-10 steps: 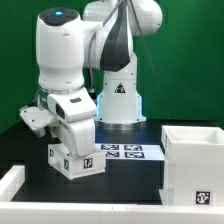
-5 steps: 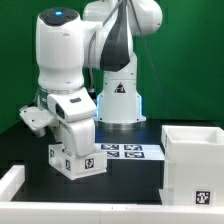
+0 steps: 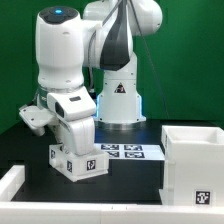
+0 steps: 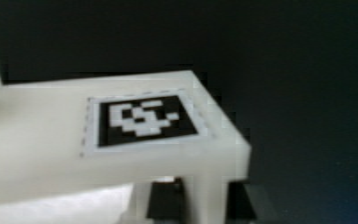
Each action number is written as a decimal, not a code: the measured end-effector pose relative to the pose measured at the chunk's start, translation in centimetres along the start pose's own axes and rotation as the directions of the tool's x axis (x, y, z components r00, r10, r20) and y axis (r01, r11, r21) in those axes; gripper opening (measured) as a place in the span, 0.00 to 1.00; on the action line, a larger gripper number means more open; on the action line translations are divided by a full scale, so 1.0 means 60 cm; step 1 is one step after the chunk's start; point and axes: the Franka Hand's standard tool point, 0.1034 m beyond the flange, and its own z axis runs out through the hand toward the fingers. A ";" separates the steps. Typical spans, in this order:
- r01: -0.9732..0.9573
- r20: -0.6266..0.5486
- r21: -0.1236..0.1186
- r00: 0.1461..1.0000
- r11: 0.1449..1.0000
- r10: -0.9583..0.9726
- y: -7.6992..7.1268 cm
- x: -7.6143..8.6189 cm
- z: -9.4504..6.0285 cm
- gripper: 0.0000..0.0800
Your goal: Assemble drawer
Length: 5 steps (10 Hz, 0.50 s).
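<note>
My gripper (image 3: 72, 146) is closing while staying at the drawer (image 3: 80, 163), on the exterior view's left. I cannot tell its grip.

A plain green backdrop (image 3: 190, 60) stands behind the black table (image 3: 125, 180).

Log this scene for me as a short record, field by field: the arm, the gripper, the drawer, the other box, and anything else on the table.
drawer: small white box with tag markers on its sides, looks tilted; one tag shows near the middle of the wrist view
arm: white, bent down over the drawer
gripper: low at the drawer; fingers closing
large white box: open-top, at the exterior view's right, apart from the drawer
marker board: flat on the black table, between the boxes
</note>
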 end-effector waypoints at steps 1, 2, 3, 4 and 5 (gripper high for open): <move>-0.104 -0.026 0.015 0.994 0.994 0.105 0.007 0.012 -0.003 0.08; -0.176 -0.027 0.024 0.984 0.984 0.176 0.028 0.026 -0.012 0.08; -0.269 -0.026 0.042 0.962 0.962 0.271 0.060 0.045 -0.023 0.08; -0.312 -0.025 0.060 0.949 0.948 0.314 0.095 0.058 -0.036 0.08; -0.310 -0.032 0.084 0.949 0.947 0.314 0.116 0.053 -0.046 0.08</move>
